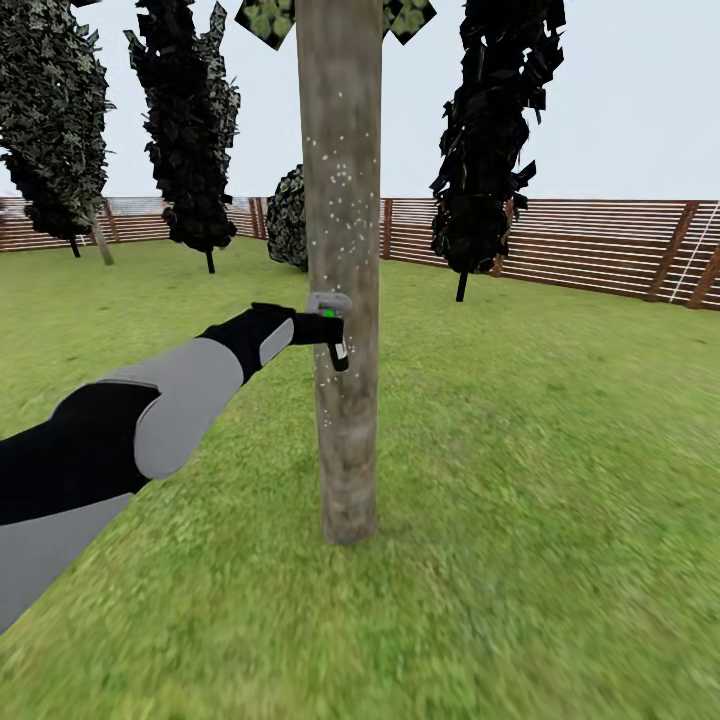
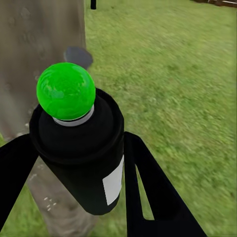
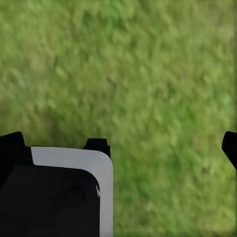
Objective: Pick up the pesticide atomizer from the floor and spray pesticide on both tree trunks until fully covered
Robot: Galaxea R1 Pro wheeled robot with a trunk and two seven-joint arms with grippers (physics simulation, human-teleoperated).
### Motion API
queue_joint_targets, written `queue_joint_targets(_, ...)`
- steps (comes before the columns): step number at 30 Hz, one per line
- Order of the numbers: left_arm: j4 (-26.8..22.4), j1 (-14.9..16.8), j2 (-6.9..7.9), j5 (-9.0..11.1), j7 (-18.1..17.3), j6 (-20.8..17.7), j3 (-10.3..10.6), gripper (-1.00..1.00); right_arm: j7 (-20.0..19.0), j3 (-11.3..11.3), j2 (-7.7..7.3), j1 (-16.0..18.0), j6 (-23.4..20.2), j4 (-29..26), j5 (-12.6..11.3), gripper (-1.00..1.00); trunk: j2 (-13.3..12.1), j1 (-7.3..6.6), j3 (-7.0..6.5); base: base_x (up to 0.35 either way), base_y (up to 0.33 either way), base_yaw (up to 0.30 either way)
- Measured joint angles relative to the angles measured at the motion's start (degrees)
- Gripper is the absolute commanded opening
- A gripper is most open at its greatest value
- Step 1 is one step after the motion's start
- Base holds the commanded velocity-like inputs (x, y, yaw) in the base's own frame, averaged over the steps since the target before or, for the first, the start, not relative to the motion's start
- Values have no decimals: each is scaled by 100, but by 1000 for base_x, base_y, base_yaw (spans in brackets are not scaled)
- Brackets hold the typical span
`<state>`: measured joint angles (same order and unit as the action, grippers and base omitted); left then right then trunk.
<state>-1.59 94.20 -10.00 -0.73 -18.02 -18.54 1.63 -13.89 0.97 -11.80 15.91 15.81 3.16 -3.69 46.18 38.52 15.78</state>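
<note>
Right now the left gripper (image 1: 322,330) is pinching the spray bottle (image 1: 338,345), its black fingers (image 2: 148,192) pressed against both sides of the bottle's black body. Through the left wrist camera the bottle (image 2: 81,153) shows a round cap that reads bright green (image 2: 65,91) rather than red, with a white label on its side. The left arm (image 1: 150,420) reaches forward across the lawn (image 1: 540,480) and holds the bottle up against the tree trunk (image 1: 342,270), at about the middle of the trunk's visible height; whether bottle and bark actually touch cannot be told. The grey-brown trunk is dotted with small white specks above and just below the bottle, and it stands upright in the grass. Behind it, dark cone-shaped trees (image 1: 490,130) stand along a brown slatted fence (image 1: 600,245) at the far edge of the lawn. Over grass (image 3: 148,74), the right gripper (image 3: 165,145) shows only dark finger ends, which sit apart from each other.
</note>
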Motion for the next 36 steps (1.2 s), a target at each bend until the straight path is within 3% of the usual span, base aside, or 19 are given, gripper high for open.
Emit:
queue_joint_targets(13, 3, -404, 0, 5, -10, 14, 13, -100, 9, 0, 3, 0, -1, 0, 0, 100, 0, 0, 0, 0, 0, 0)
queue_joint_targets(21, 7, -427, 0, 8, -396, 6, 13, -100, 16, 0, 3, 0, 1, -2, 0, 100, 0, 0, 0, 0, 0, 0)
queue_joint_targets(30, 13, -1082, 0, -1, -436, 21, 29, -100, 18, 3, 3, 0, 1, 0, 0, 100, 0, 0, 1, 0, 0, 0)
queue_joint_targets(36, 12, -1365, 0, 4, -443, 313, 21, -100, 18, 5, 3, 0, 1, 0, 2, 100, 0, 0, 0, 0, 0, 0)
